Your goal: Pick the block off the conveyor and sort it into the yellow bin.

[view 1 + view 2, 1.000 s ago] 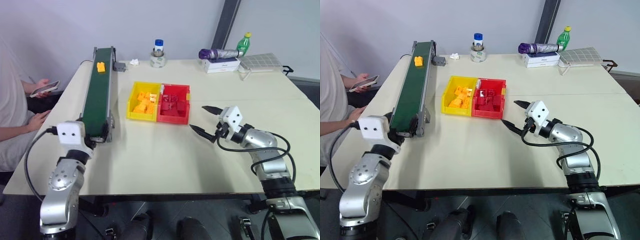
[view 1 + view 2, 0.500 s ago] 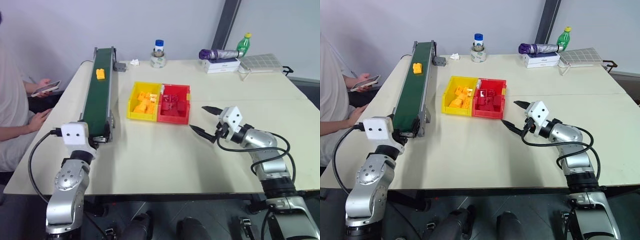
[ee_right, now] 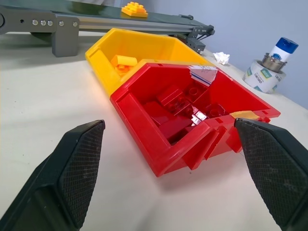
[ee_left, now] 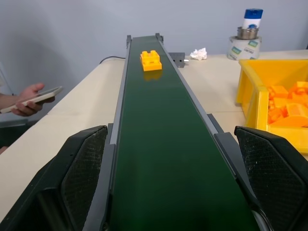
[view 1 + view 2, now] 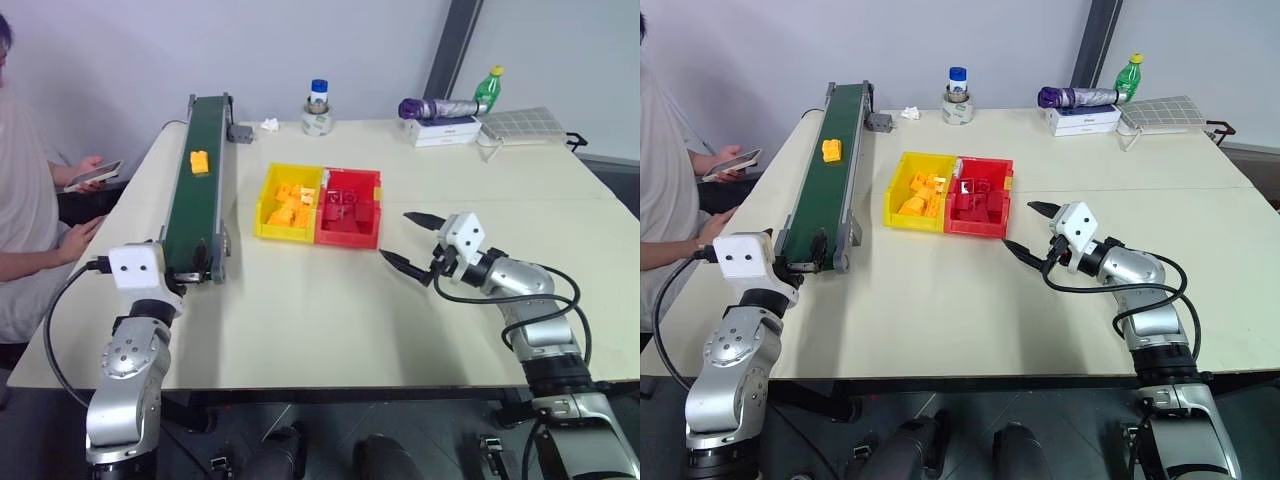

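Note:
A small yellow-orange block (image 5: pixel 200 161) rides on the dark green conveyor (image 5: pixel 195 200), in the far half of the belt. My left gripper (image 4: pixel 169 132) sits at the belt's near end, open, its fingers (image 4: pixel 82 163) astride the rails and well short of the block. The yellow bin (image 5: pixel 283 236) lies right of the conveyor and holds a heap of similar yellow blocks. My right gripper (image 5: pixel 395 235) hovers open over the table just right of the bins, empty, facing them.
A red bin (image 5: pixel 348 238) with red blocks is joined to the yellow one. A person holding a phone (image 5: pixel 90 177) sits at the table's left edge. At the back stand a jar (image 5: pixel 317 110), an umbrella on a box (image 5: pixel 440 108) and a green bottle (image 5: pixel 487 88).
The block has travelled along the belt toward the near end. Both grippers stay about where they were, open.

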